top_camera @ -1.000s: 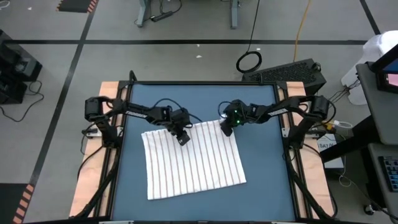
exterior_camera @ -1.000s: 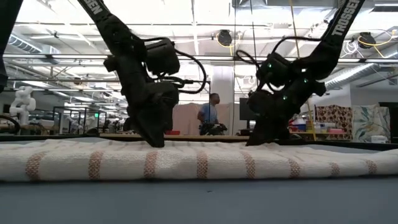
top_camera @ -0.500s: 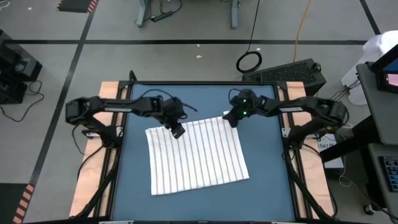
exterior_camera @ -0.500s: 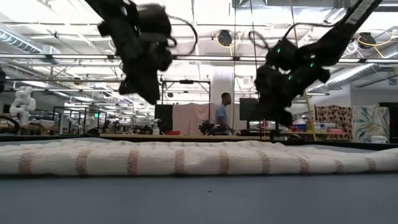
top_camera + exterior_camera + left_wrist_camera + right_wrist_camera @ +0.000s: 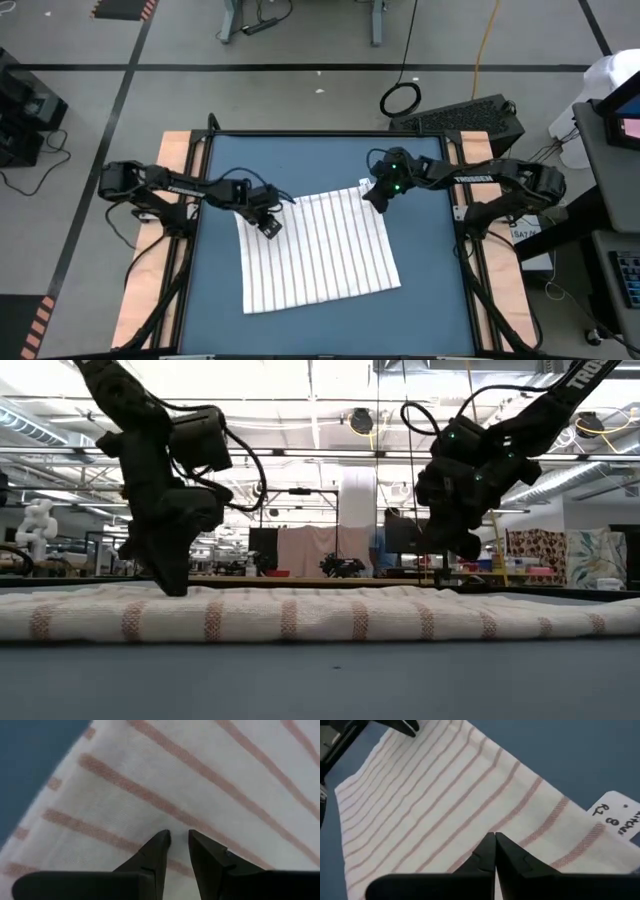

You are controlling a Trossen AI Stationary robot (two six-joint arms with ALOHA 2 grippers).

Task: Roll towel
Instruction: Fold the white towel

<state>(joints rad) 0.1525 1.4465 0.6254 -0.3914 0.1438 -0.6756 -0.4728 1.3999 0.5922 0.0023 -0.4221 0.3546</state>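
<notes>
Thin white striped cloth towel (image 5: 318, 250) flat, unrolled. Left claw (image 5: 268, 226) slightly apart, low over its far-left corner; right claw (image 5: 375, 198) together, above far-right corner. Best pinching both far corners evenly before rolling.

Overhead straight down on surface (image 5: 420, 290); level across from its edge; both wrists close above towel (image 5: 318, 250).

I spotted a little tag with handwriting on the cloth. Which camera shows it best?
The right wrist view: the white tag at the towel corner shows its handwriting there. The high view shows only a tiny white speck at that corner; the low and left wrist views show towel but no tag.
</notes>
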